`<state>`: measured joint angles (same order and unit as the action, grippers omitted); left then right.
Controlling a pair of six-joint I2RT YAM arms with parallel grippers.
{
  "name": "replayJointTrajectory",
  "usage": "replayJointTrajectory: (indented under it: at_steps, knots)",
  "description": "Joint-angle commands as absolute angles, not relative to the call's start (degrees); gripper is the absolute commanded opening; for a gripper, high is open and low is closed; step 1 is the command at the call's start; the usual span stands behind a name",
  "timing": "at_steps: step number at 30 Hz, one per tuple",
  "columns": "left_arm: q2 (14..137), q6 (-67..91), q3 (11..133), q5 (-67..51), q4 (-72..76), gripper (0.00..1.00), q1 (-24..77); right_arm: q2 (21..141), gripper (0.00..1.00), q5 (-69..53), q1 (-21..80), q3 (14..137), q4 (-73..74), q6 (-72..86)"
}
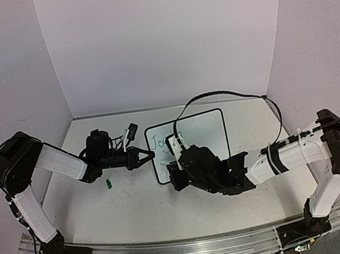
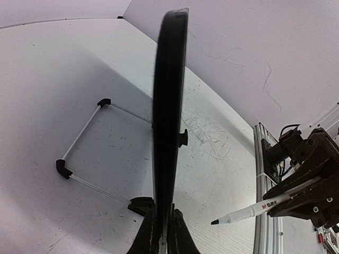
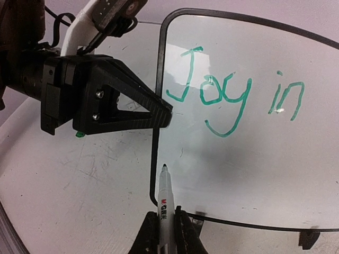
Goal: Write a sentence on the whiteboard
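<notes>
The whiteboard (image 1: 204, 136) stands propped at mid-table, and its face fills the right wrist view (image 3: 254, 169). Green letters (image 3: 212, 100) on it read "Joy in" on one line; they also show faintly from above (image 1: 159, 142). My left gripper (image 1: 150, 156) is shut on the board's left border (image 2: 168, 106), as the right wrist view (image 3: 159, 114) also shows. My right gripper (image 3: 164, 225) is shut on a white marker (image 3: 164, 193). The marker's dark tip is at the board's lower left corner, just inside the border. I cannot tell whether the tip touches the board.
A small green marker cap (image 1: 109, 184) lies on the table left of the board. A wire stand with black feet (image 2: 79, 138) props the board from behind. The right arm's black cable (image 1: 228, 94) arcs over the board. White walls close in the table on three sides.
</notes>
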<state>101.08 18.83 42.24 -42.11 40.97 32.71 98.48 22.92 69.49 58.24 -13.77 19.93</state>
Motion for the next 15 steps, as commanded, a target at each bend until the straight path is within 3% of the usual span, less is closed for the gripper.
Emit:
replayJointTrajectory:
  at_steps: [1, 15]
  knots:
    - [98.62, 17.40, 42.42, -41.83, 41.23, 0.00, 32.70, 99.18, 0.00, 26.23, 69.97, 59.99, -13.94, 21.21]
    - [98.19, 17.40, 42.28, -41.91, 41.17, 0.00, 32.81, 103.53, 0.00, 27.49, 70.05, 64.51, -12.83, 21.09]
